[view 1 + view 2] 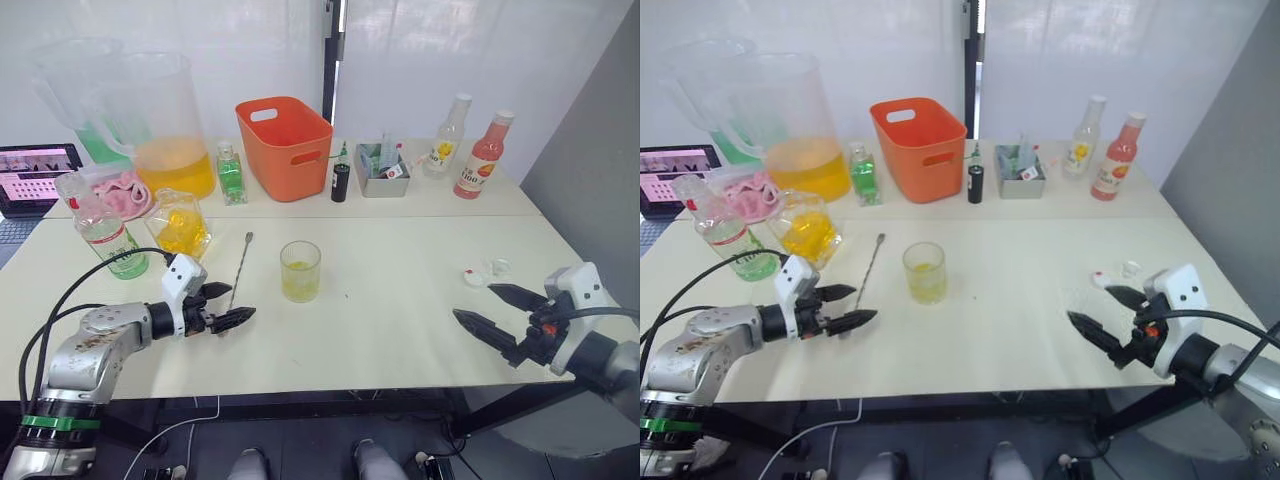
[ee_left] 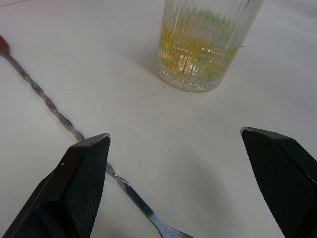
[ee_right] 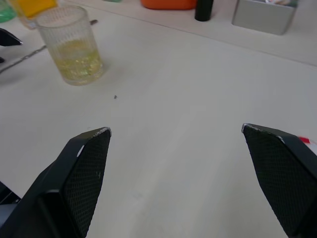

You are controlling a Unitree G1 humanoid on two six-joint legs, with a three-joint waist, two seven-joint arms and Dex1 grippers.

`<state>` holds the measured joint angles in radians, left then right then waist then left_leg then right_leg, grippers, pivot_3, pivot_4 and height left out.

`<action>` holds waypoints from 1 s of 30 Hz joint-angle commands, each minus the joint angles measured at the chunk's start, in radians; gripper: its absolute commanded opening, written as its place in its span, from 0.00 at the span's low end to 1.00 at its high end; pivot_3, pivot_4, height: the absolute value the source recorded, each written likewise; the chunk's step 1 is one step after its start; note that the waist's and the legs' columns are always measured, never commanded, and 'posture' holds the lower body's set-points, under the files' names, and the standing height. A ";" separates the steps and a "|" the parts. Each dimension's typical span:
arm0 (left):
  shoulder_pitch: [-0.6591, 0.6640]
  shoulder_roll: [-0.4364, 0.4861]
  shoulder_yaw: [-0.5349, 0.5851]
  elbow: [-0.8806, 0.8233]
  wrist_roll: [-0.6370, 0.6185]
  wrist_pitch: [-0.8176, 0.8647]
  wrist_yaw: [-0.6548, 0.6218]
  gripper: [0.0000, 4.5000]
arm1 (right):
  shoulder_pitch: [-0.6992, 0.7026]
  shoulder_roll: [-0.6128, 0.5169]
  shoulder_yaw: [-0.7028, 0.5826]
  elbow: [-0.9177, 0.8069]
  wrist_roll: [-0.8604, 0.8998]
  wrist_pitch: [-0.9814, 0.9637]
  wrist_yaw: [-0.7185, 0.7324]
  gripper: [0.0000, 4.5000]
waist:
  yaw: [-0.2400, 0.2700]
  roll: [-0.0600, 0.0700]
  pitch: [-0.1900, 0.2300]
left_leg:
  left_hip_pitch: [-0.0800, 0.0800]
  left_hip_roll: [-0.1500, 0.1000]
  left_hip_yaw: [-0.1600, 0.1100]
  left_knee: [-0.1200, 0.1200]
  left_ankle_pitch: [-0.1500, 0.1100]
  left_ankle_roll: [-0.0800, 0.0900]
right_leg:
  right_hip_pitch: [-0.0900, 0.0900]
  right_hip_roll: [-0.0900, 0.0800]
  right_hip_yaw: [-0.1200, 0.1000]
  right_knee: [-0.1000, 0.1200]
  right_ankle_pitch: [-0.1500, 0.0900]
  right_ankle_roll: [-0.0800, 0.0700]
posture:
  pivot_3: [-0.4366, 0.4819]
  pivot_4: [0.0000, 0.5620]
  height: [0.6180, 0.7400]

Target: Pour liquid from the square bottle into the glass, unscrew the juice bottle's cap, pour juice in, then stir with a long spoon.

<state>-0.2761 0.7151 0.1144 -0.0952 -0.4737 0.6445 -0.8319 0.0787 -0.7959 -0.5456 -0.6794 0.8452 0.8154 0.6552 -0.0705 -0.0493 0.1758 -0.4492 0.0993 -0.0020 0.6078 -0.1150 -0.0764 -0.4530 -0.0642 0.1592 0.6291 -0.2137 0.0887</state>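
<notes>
The glass (image 1: 300,270) stands upright near the middle of the white table (image 1: 400,330), a ribbed clear tumbler with a shallow layer of yellow-green liquid at its bottom. At its nine o'clock the long spoon (image 1: 240,268) lies flat, a thin twisted silver stem running from twelve to six o'clock, its lower end reaching the left gripper (image 1: 232,304). That gripper hovers low over the table with its two black fingers spread apart, holding nothing. Further toward ten o'clock the square bottle (image 1: 179,224) stands with orange liquid inside, and just beside it at nine o'clock the juice bottle (image 1: 103,232) with its green-and-white label, capless. The white cap (image 1: 473,277) rests at the glass's three o'clock, well apart, near the right gripper (image 1: 496,312), whose fingers are also wide open and empty.

Behind, toward twelve o'clock, sit an orange basket (image 1: 285,146), a pitcher (image 1: 165,125) of orange liquid, a small green bottle (image 1: 231,173) and a grey tray (image 1: 382,175).

The left wrist view shows the spoon's stem passing under one finger (image 2: 79,188) and the glass's ribbing clearly.
</notes>
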 commanded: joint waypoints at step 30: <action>-0.017 -0.376 0.004 -0.115 0.233 0.238 0.712 0.50 | -0.479 -0.059 0.393 0.206 -0.062 -0.089 0.207 1.00 | 0.005 -0.001 0.000 | 0.008 -0.001 -0.008 0.001 -0.003 -0.005 | 0.016 0.001 -0.006 -0.005 -0.001 0.001 | 0.48 0.27 0.81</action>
<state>-0.3023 0.3480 0.1323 -0.2259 -0.2400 0.8876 -0.1071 -0.3869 -0.8457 -0.1294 -0.4625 0.7881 0.7482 0.8531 -0.0651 -0.0508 0.1763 -0.4409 0.0980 -0.0104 0.6086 -0.1182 -0.0815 -0.4374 -0.0636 0.1531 0.6243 -0.2145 0.0895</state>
